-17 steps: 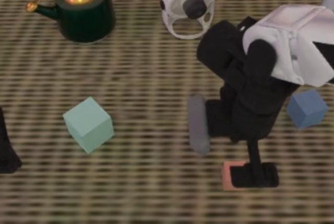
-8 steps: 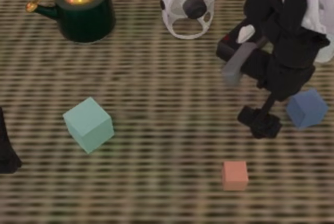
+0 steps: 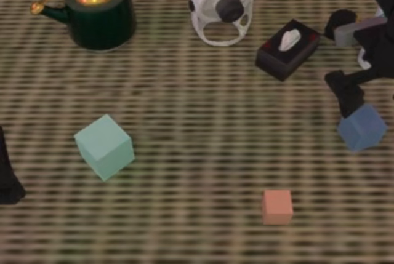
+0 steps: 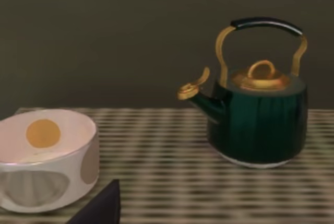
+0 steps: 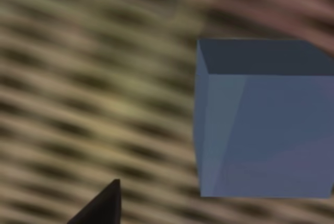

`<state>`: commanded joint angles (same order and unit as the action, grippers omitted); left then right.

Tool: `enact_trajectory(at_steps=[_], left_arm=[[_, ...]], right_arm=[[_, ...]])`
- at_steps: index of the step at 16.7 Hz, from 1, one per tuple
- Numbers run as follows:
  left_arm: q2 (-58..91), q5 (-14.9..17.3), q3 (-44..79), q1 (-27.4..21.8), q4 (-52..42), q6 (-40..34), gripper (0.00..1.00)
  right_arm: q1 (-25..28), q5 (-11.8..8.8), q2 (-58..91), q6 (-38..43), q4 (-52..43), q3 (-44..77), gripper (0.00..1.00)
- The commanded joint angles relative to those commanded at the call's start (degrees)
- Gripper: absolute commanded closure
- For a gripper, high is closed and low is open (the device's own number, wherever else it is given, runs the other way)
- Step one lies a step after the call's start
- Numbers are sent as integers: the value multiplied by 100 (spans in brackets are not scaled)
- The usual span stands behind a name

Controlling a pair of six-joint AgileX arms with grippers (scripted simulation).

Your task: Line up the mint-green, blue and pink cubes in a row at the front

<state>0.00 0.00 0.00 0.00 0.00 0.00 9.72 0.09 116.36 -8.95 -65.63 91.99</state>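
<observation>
We see a woven table mat (image 3: 184, 128) that looks rough, like straw. Left of the white cup (image 3: 220, 5), our kettle (image 3: 98, 12) is shiny dark green with a gold metal lid. The green cube (image 3: 104, 147), blue cube (image 3: 362, 127) and pink cube (image 3: 277, 207) look smooth and dull, not shiny.

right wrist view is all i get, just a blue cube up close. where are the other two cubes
Observer: The pink cube sits near the front, right of centre. The mint-green cube is on the left half, farther back.
Operator: where's my hand relative to the blue one
Observer: In the top view the right hand hangs just behind the blue cube, near the table's right edge.
Operator: anything close by i could bump
Observer: A black tissue box lies farther back and to the left, apart from the blue cube.
</observation>
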Motion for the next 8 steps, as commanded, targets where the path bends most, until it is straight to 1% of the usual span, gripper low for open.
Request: enact_trajectory(at_steps=[5,8], left_arm=[[0,0,0,0,0,0,0],[0,0,0,0,0,0,0]], right_arm=[[16,-1,-18,-5,23,-33,0],[2,1,134,14,426,-307,0]])
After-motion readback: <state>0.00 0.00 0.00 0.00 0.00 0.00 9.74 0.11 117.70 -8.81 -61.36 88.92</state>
